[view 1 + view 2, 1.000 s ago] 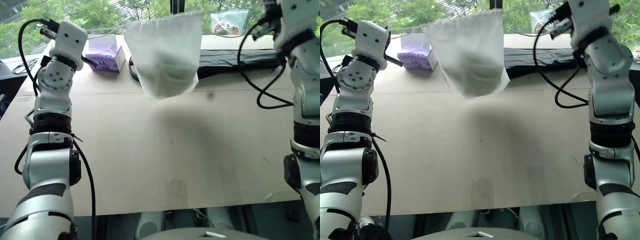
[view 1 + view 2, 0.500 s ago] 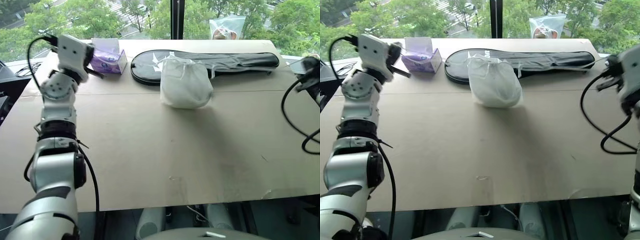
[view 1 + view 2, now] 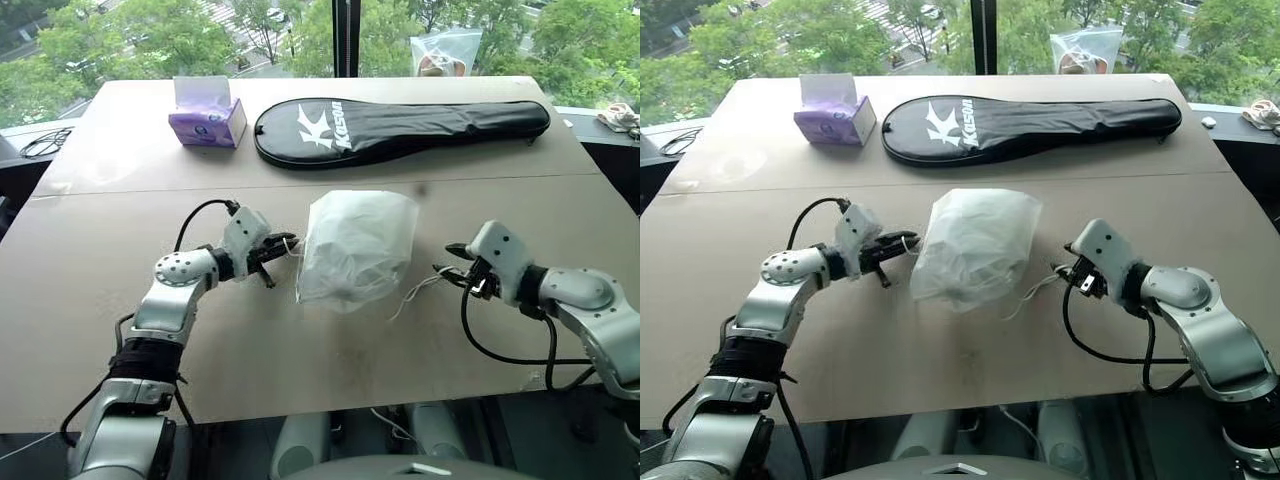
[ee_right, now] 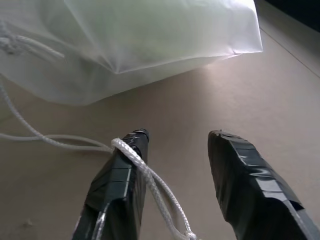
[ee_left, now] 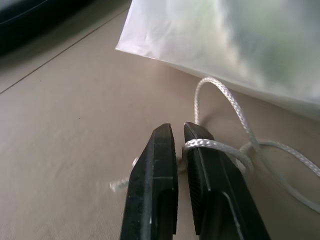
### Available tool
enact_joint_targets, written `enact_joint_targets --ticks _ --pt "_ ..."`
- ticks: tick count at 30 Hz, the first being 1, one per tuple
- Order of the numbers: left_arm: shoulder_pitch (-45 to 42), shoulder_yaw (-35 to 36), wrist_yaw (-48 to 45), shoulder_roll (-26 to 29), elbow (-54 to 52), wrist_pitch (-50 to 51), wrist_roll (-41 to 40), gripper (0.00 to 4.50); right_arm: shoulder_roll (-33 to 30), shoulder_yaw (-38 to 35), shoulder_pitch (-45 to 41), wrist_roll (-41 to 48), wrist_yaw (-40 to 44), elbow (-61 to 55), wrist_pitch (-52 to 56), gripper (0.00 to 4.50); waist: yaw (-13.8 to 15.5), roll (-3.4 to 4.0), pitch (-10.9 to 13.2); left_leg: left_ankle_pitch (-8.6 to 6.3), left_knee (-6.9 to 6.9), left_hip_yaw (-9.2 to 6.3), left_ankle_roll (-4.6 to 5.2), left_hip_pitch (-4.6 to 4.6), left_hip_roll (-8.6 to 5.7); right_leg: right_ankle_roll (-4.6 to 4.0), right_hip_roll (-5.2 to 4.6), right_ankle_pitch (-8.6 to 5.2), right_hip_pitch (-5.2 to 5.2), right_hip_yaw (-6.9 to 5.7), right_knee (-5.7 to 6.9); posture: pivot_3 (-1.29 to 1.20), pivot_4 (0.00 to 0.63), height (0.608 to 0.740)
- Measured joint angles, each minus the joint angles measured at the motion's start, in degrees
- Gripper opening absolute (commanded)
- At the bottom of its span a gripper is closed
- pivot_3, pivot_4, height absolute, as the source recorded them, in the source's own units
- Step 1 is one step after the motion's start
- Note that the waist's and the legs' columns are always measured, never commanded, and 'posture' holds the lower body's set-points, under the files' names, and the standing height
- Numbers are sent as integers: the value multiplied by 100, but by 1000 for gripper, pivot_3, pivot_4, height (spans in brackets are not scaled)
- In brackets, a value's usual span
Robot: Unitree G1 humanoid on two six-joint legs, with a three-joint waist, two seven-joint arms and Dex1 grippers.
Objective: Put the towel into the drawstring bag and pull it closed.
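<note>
Both arms lie low over the table (image 3: 120, 330), forearms angled inward toward the drawstring bag (image 3: 355, 250) that sits between them. On the bag's left side, the left gripper (image 3: 270, 252) points at it, and the left wrist view shows its two black fingers (image 5: 155, 185) standing only a narrow slit apart, with a white cord (image 5: 215, 145) looped over one of them; whether the cord is pinched I cannot tell. Opposite it, the right gripper (image 3: 458, 262) has its fingers (image 4: 250, 185) spread wide, with another cord loop (image 4: 150, 180) draped across one finger and nothing clamped between them.

Through the bag's thin white fabric the right wrist view picks up a faint green tint, likely the towel (image 4: 150, 30) inside; from the head camera that green is hard to make out.

Beyond the bag lies a long black racket cover (image 3: 400, 128) with white lettering that reads roughly "Kason", and near the table's far left corner stands a purple tissue box (image 3: 207, 118).
</note>
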Motion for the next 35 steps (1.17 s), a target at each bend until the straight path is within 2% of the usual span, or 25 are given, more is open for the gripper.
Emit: enact_joint_targets --ticks 2,3,4,5,9,13,17,18,20,21,22,23,25,30,35 --pt "427 216 -300 296 -478 353 -338 2622 -107 -297 374 282 193 -194 64 4247 22 3 0 -2 -9 -3 2 -2 -3 -4 -3 1 0 -3 -11 0 150 740" --pt "572 280 -371 389 -601 444 -418 3067 -150 -406 507 360 247 -268 92 4500 26 4 -1 -2 -15 -4 2 1 -3 -8 -3 4 3 -3 -19 0 150 740" --pt "895 453 -448 534 -911 687 -596 3731 -252 -710 855 580 390 -461 178 4500 40 6 0 -3 -19 -4 3 -1 -3 -11 -3 5 3 -4 -25 0 150 740" --pt "1034 531 -475 589 -1026 773 -678 3987 -311 -845 1004 654 447 -532 215 4500 47 6 0 -3 -21 -5 3 1 -3 -10 -3 5 6 -4 -29 0 150 740" --pt "1948 1148 -451 741 -1851 1247 -1139 3987 -372 -2002 2206 1185 744 -1088 318 4500 106 9 0 -5 -29 -8 5 9 -3 4 -2 -4 15 -5 -41 0 150 740" --pt "2499 1565 -130 614 -2447 1488 -1393 3987 -82 -2777 2982 1481 802 -1350 232 4500 131 12 -4 -20 -35 -13 28 21 -2 4 -2 -5 25 -5 -47 0 150 740" --pt "2522 1696 211 431 -2721 1592 -1524 3987 27 -2804 2816 1471 658 -1335 -32 4500 130 15 -5 -20 -35 -16 29 25 -2 4 -1 -5 25 -4 -49 0 150 740" --pt "2414 1666 331 352 -2712 1623 -1516 3987 162 -2666 2192 1353 370 -1135 -117 4500 95 20 -3 -20 -34 -20 29 29 -1 5 -1 -5 21 -3 -51 0 150 740" --pt "2123 1519 420 318 -2740 1622 -1510 3987 -112 -2430 1663 1075 96 -792 -103 4500 116 37 4 -20 -35 -27 29 23 -4 5 -4 -5 2 -5 -65 0 150 740" --pt "2014 1461 442 318 -2770 1630 -1514 3987 -666 -2362 2124 888 308 -740 -105 4500 167 41 0 -20 -34 -24 28 23 -7 6 -10 -4 4 -9 -64 0 150 740" --pt "2028 1479 449 333 -2776 1637 -1516 3987 -858 -2307 2487 829 484 -721 -80 4500 214 30 -8 -21 -36 -28 29 26 -14 5 -11 -3 13 -10 -64 0 150 740" --pt "2052 1483 475 336 -2750 1670 -1516 3987 -912 -2250 3002 782 770 -672 -86 4500 270 20 -14 -24 -36 -28 10 25 -14 2 -11 -4 12 -10 -63 0 150 740" --pt "2110 1481 479 342 -2738 1682 -1508 3987 -894 -2217 3306 853 1008 -652 -89 4500 279 26 -11 -43 -35 -24 -5 21 -14 -18 -10 5 9 -5 -63 0 150 740" --pt "2368 1514 465 348 -2927 1710 -1582 3987 -321 -3102 3070 1889 1043 -1090 -36 4500 213 19 -12 -53 -30 -36 -16 27 -14 19 -1 4 13 2 -67 0 150 740" --pt "2748 1853 512 350 -3274 1914 -1890 3987 122 -3282 2965 2203 774 -1186 -225 4500 214 22 -11 -73 -24 -41 15 30 -15 0 -5 -9 13 1 -68 0 150 740"
